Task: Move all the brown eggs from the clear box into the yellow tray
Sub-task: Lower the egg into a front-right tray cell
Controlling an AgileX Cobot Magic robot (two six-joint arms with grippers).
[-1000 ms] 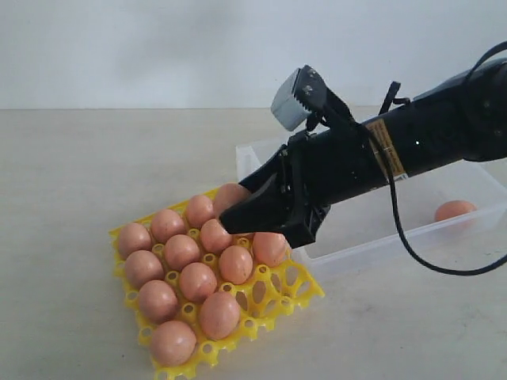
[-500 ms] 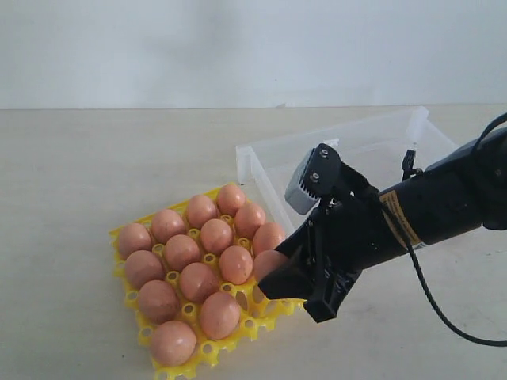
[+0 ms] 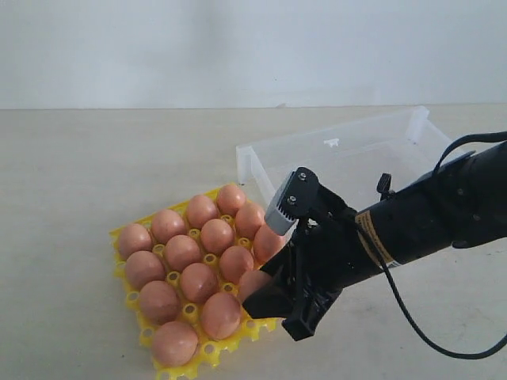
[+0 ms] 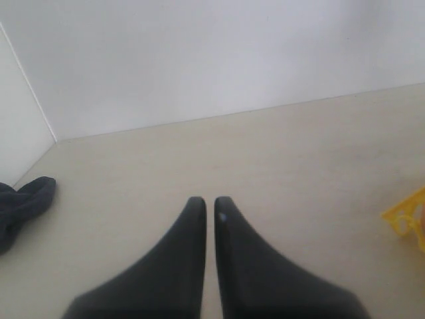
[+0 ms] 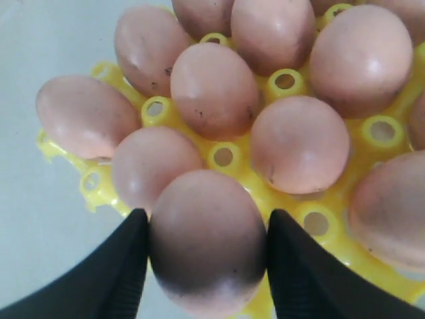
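The right gripper is clamped on a brown egg just above an edge cup of the yellow tray, beside the other brown eggs seated there. The clear box sits just behind the tray. The left gripper hangs over bare surface, jaws pressed together

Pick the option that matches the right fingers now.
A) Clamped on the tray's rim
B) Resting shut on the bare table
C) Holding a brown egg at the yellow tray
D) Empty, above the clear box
C: the right wrist view shows a brown egg clasped between the right fingers, with the yellow tray directly beneath.
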